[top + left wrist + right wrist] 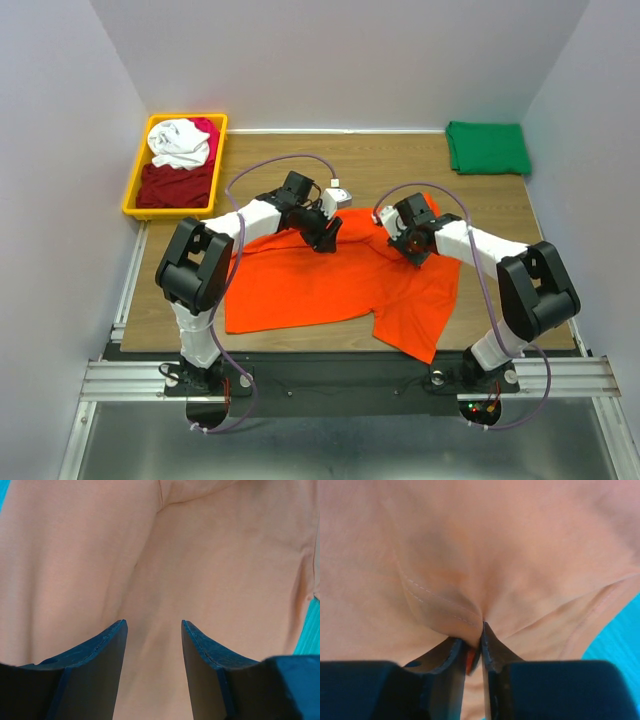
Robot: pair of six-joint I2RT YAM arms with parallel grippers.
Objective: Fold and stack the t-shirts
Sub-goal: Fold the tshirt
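3 pale walls (pixel 350 60), wooden table (pixel 400 165): left fingers (pixel 100 672) apart, right fingers (pixel 445 680) tight on orange t-shirt (pixel 310 285).

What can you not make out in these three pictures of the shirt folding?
- Top view: shirts piled in the bin overlap, so their number is unclear.
- Left wrist view: orange shirt fills the frame; whether the left gripper touches it is unclear.
- Right wrist view: right gripper pinches a fold; its layers are hidden inside the pinch.
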